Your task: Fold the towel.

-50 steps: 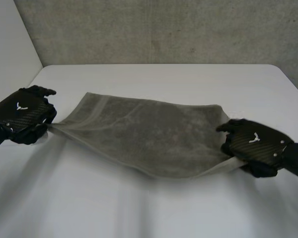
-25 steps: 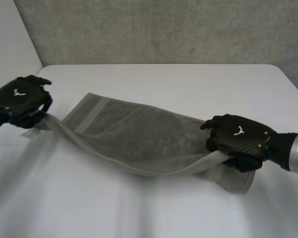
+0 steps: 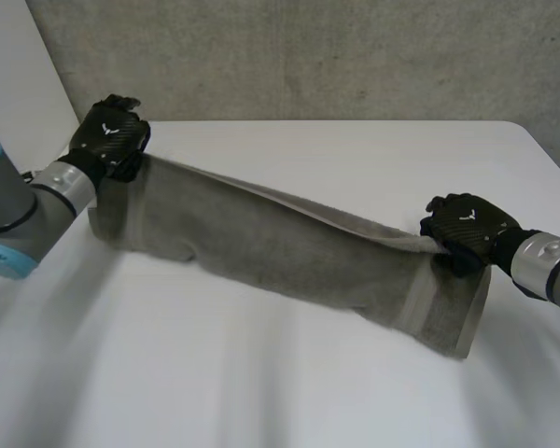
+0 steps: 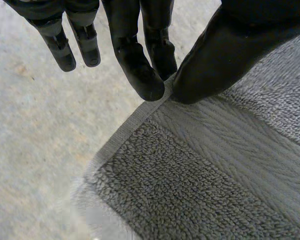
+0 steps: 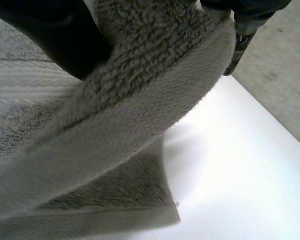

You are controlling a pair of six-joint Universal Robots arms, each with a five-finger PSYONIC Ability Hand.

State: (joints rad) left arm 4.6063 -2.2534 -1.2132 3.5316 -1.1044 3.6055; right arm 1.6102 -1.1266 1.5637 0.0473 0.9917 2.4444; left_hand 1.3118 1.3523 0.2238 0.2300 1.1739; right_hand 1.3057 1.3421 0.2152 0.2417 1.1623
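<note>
Above the white worktop (image 3: pixel 373 159), the grey towel (image 3: pixel 289 247) hangs stretched between the left hand (image 3: pixel 112 137), pinching one corner near the far left corner, and the right hand (image 3: pixel 467 224), clamped on the towel's other end by the right edge.

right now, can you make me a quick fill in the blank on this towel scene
1. The towel stretches between the robot's two ____.
2. The left hand pinches it between finger and ____.
3. The right hand grips its other end over a ____ table.
Missing: hands; thumb; white
</note>
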